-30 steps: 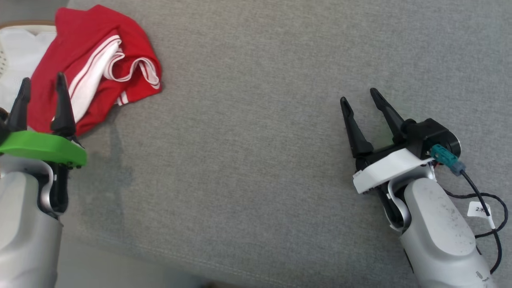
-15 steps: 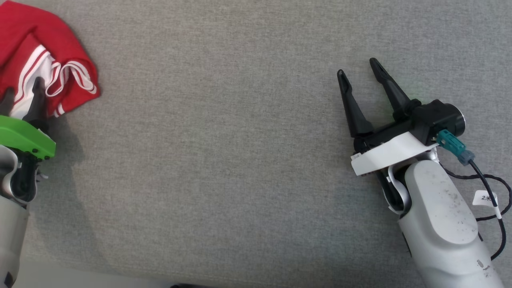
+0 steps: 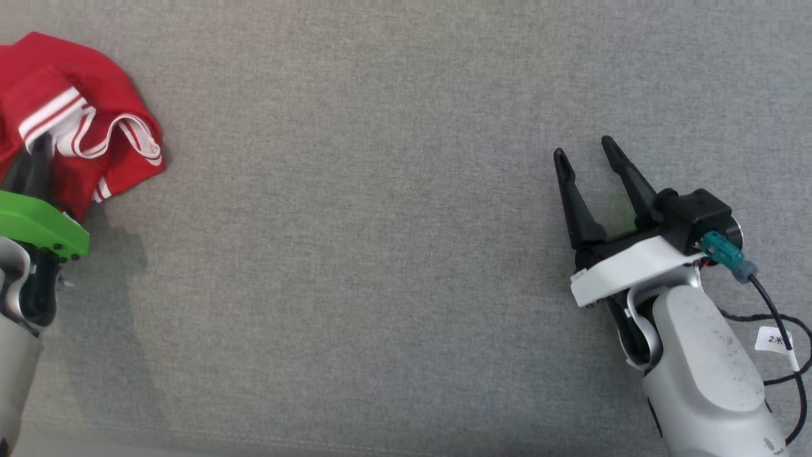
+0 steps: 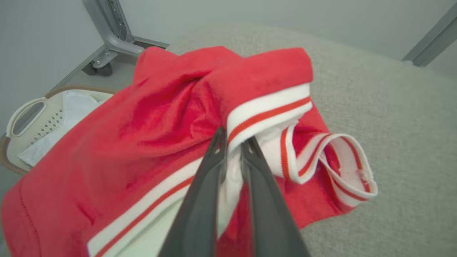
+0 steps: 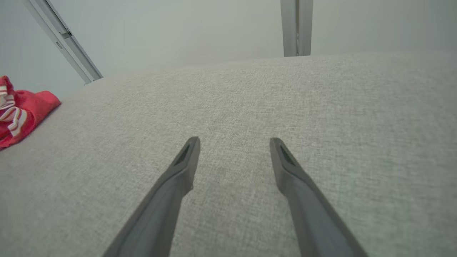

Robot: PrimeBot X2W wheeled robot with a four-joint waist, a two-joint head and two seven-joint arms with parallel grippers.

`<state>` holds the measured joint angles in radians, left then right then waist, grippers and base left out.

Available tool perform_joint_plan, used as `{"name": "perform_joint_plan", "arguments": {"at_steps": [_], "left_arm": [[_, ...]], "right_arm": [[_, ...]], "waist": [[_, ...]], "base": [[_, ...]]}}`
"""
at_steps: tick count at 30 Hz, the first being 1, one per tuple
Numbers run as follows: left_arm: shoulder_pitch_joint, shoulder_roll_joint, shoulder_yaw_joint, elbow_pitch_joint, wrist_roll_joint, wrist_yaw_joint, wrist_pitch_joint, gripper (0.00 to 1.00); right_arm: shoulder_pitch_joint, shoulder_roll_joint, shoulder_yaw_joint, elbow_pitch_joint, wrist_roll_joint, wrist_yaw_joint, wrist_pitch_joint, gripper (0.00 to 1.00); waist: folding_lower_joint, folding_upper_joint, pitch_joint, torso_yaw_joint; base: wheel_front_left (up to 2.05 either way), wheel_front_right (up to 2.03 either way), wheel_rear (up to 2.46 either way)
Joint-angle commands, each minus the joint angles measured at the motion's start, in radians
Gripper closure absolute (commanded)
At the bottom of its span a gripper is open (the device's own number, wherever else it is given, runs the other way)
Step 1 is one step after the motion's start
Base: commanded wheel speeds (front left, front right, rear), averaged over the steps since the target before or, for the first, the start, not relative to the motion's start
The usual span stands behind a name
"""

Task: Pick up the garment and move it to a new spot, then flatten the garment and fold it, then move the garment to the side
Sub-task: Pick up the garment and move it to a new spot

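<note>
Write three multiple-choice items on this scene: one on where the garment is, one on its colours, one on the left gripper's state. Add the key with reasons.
1. In the head view, the garment lies on the grey surface at: A. the middle; B. the far left; C. the far right.
2. The garment is: A. red with white striped trim; B. blue with yellow trim; C. plain black.
3. The left gripper is: A. wide open above the garment; B. shut on nothing; C. shut on the garment.

Key:
1 B: it sits at the head view's left edge.
2 A: the left wrist view shows red cloth and white bands with red stripes.
3 C: its fingers pinch a fold of white trim.
</note>
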<state>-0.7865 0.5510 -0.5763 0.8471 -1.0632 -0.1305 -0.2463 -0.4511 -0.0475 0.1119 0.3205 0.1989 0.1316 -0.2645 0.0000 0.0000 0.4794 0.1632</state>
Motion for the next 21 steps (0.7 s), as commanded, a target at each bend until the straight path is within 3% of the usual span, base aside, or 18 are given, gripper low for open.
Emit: {"name": "perform_joint_plan", "arguments": {"at_steps": [1, 5, 8, 14, 21], "left_arm": [[-0.019, 0.022, -0.001, -0.024, 0.014, 0.000, -0.013, 1.00], [-0.043, 0.043, 0.038, -0.137, 0.073, 0.000, -0.020, 1.00], [-0.013, 0.024, 0.089, -0.228, 0.127, 0.000, -0.018, 1.00], [0.031, -0.035, 0.107, -0.398, 0.211, 0.000, -0.019, 1.00], [0.050, -0.154, 0.015, -0.510, 0.254, 0.000, -0.019, 1.00]], "right_arm": [[0.029, -0.006, -0.003, 0.011, 0.011, -0.002, 0.001, 0.00], [0.063, -0.006, -0.009, 0.012, 0.039, -0.002, 0.000, 0.00], [0.089, -0.005, -0.003, 0.014, 0.059, -0.002, 0.000, 0.00], [0.136, -0.005, 0.018, 0.015, 0.098, -0.002, 0.000, 0.00], [0.159, -0.005, 0.035, 0.007, 0.127, -0.002, 0.000, 0.00]], "waist": [[0.0000, 0.0000, -0.056, -0.009], [0.0000, 0.0000, -0.110, -0.028], [0.0000, 0.0000, -0.148, -0.054], [0.0000, 0.0000, -0.213, -0.147], [0.0000, 0.0000, -0.232, -0.291]], "base": [[0.00, 0.00, 0.00], [0.00, 0.00, 0.00], [0.00, 0.00, 0.00], [0.00, 0.00, 0.00], [0.00, 0.00, 0.00]]}}
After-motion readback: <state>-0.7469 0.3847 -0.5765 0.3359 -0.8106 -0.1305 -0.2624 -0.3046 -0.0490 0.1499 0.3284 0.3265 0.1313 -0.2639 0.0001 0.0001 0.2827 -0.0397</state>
